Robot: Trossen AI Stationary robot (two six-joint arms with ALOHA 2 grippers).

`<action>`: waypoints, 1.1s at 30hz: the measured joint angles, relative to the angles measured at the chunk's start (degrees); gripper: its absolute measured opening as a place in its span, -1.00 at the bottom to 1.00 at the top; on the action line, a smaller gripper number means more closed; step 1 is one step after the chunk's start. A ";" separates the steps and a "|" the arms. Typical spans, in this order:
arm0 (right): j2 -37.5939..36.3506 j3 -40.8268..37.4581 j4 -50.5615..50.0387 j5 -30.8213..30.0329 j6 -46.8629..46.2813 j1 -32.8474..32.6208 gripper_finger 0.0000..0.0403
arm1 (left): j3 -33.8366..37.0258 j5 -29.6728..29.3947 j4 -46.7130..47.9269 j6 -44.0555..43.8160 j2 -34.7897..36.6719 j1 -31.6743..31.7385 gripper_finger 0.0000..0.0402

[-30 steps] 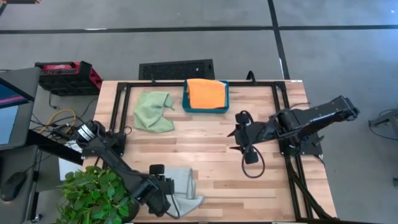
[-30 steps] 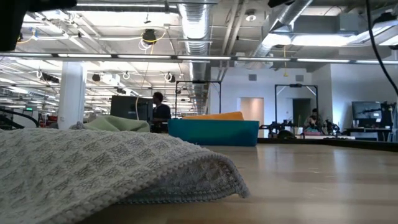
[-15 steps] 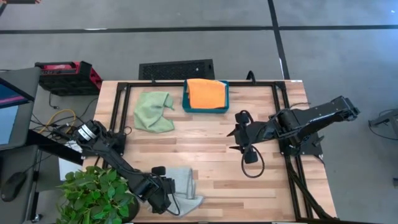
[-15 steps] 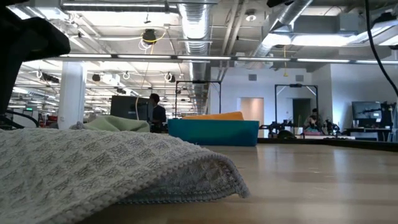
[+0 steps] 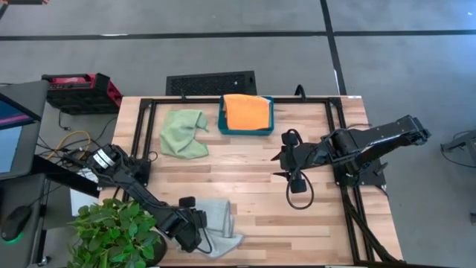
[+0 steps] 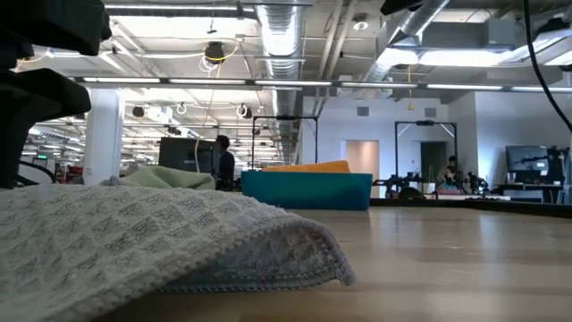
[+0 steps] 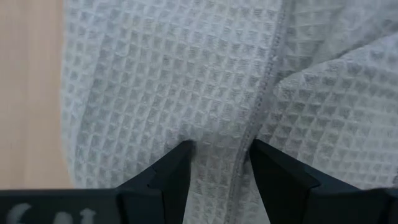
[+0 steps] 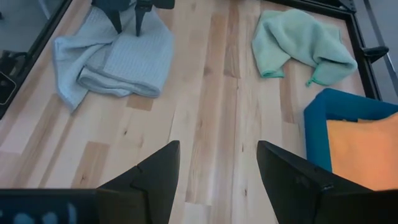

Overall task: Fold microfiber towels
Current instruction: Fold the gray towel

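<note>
Left gripper (image 7: 217, 158), jaws spread, straddles your pale grey waffle-weave microfiber towel (image 5: 221, 223) at its seam; right gripper (image 8: 217, 165) (also spread) waits toward two o'clock.

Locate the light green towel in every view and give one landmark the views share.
High view: light green towel at the table's far side, left of the teal tray.
Low view: pale mound left of the tray.
Left wrist view: not in it.
Right wrist view: crumpled beside the tray.
Shared landmark: the teal tray.
</note>
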State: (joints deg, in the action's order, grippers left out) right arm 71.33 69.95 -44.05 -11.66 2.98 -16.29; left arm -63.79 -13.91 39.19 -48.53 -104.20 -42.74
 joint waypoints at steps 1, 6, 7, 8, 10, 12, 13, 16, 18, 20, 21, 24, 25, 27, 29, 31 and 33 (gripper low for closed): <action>0.00 0.00 0.03 0.02 0.00 0.00 0.18 | -0.11 -0.54 0.58 -0.17 0.00 0.00 -0.20; 0.00 0.00 0.37 0.02 -0.01 0.00 0.18 | -0.15 -3.15 2.28 -2.56 0.00 0.00 -0.20; 0.00 0.00 0.39 0.02 0.00 0.00 0.18 | -0.15 -3.48 2.50 -2.82 0.00 0.00 -0.20; 0.00 0.00 0.39 0.02 0.00 0.00 0.18 | -0.15 -3.92 2.59 -2.86 0.00 0.00 -0.20; 0.00 0.00 0.39 0.02 -0.02 0.00 0.18 | -0.17 -4.99 2.70 -3.02 0.00 0.00 -0.20; 0.00 0.01 0.39 0.02 -0.02 0.00 0.18 | -0.17 -6.00 2.98 -3.14 0.00 0.00 -0.20; 0.00 0.02 0.38 0.02 -0.02 0.00 0.18 | -0.22 -6.27 3.37 -3.16 0.00 0.00 -0.20; 0.00 0.02 0.37 0.02 -0.02 0.00 0.18 | -1.35 -7.67 6.39 -3.20 0.00 0.00 -0.20; 0.00 0.02 0.37 0.02 -0.02 0.00 0.18 | -2.33 -9.64 7.59 -3.15 0.00 0.00 -0.20; 0.00 0.02 0.37 0.02 -0.02 0.00 0.18 | -3.27 -11.04 8.11 -1.97 0.02 0.00 -0.20; 0.00 0.02 0.39 0.02 -0.02 0.00 0.18 | -3.50 -11.50 7.98 -1.27 0.08 0.02 -0.20; 0.00 0.02 0.38 0.02 -0.03 0.00 0.18 | -3.51 -11.67 8.31 -0.04 0.11 0.31 -0.20; 0.00 0.02 0.39 0.02 -0.02 0.00 0.18 | -3.49 -11.64 8.47 -0.24 0.11 0.48 -0.20; 0.00 0.02 0.39 0.02 -0.04 0.00 0.18 | -3.49 -11.45 8.34 -1.85 0.11 0.99 -0.20; 0.00 0.02 0.39 0.02 -0.04 0.00 0.18 | -3.49 -11.38 8.32 -2.74 0.11 1.36 -0.20; 0.00 0.02 0.39 0.03 -0.04 0.00 0.18 | -3.49 -10.34 8.23 -2.69 0.11 1.71 -0.20; 0.00 0.02 0.39 0.02 -0.04 0.00 0.18 | -3.49 -9.09 7.90 -2.16 0.11 1.77 -0.20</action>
State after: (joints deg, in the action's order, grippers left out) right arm 71.33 69.97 -43.66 -11.64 2.94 -16.29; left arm -67.29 -23.00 47.09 -50.70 -104.09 -40.97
